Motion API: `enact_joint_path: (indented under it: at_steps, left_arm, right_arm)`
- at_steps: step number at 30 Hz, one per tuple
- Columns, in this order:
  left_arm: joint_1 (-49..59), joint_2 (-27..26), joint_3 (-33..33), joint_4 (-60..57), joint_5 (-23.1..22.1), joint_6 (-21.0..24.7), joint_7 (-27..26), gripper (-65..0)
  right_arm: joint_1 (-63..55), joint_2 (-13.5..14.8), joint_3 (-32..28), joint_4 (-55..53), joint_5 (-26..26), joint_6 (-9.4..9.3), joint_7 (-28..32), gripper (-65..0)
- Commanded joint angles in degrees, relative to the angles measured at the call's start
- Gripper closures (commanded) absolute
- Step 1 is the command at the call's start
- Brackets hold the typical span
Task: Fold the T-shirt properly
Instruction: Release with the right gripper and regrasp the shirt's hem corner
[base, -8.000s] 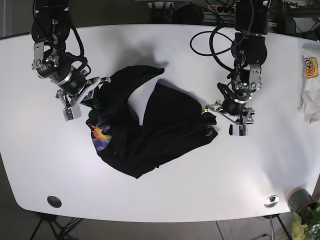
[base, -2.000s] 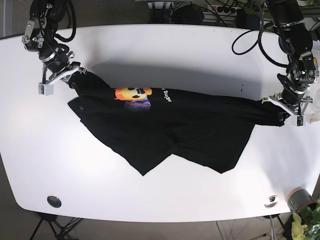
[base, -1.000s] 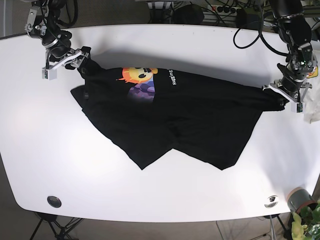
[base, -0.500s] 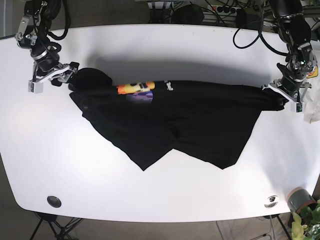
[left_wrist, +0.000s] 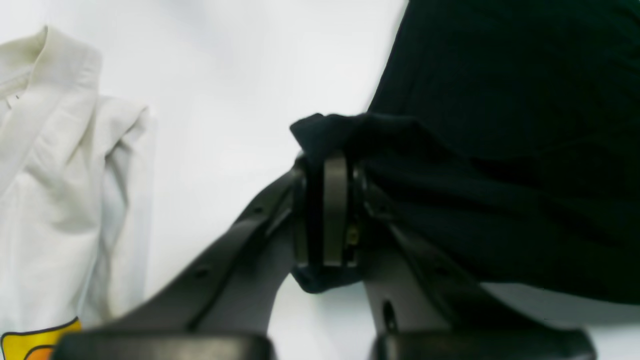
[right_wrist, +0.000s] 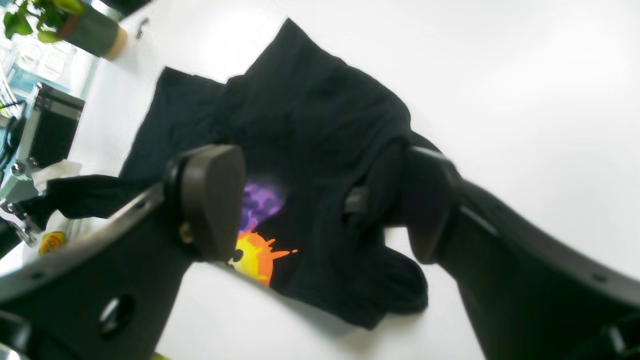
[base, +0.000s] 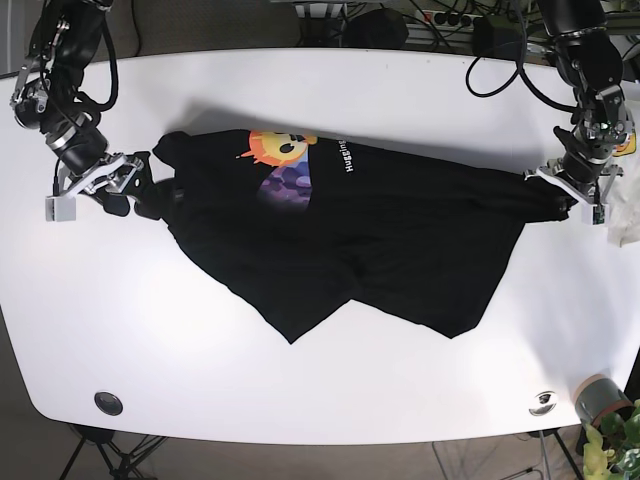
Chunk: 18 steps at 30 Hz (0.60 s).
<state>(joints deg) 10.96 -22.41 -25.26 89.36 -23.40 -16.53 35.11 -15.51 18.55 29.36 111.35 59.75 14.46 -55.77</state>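
- The right gripper (base: 100, 190) is seen at the left of the table (base: 400, 100), its jaws spread apart with nothing between them; it is placed just left of the shirt's near-left edge.
- The black T-shirt (base: 370, 240) is spread across the middle of the table, print (base: 280, 160) facing up at its far-left part; a pointed hem is directed toward the near edge.
- The left gripper (left_wrist: 327, 210) is clamped on a bunched corner of the T-shirt at the right; a white garment (left_wrist: 60, 190) is seen just beyond it.
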Motion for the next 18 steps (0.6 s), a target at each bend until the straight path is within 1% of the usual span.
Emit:
enact_joint_path:
  at_steps: [1,5,9,10,12,13,18]
  left_arm:
    - [-0.54,-1.19,-0.55,0.88,-0.29,0.14,-1.22,0.0]
    - [-0.63,-1.19,-0.55,1.06,-0.29,0.14,-1.22,0.0]
    - [-0.54,-1.19,-0.55,0.97,-0.29,0.14,-1.22,0.0]
    - [-0.54,-1.19,-0.55,0.97,-0.29,0.14,-1.22,0.0]
    - [-0.54,-1.19,-0.55,0.97,-0.29,0.14,-1.22,0.0]
    - [-0.54,-1.19,-0.55,0.79,-0.29,0.14,-1.22,0.0]
    - [-0.72,-1.19,-0.55,0.79,-0.29,0.14,-1.22,0.0]
  right_arm:
    - [1.75,0.66,0.22,0.08,-0.10,0.44,1.22,-46.6]
    - [5.00,0.93,-1.72,-2.65,-0.80,0.44,1.22,-46.6]
    - [8.08,1.89,-2.60,-6.34,-0.89,0.27,1.22,-46.6]
    - [9.40,1.98,-2.86,-7.75,-1.59,0.27,1.13,-46.6]
    - [11.24,2.16,-4.09,-9.77,-3.17,0.18,1.13,-46.6]
    - [13.09,2.16,-5.58,-11.70,-5.28,0.18,1.13,-46.6]
    - [20.12,2.16,-10.24,-18.21,-12.67,0.44,1.13,-46.6]
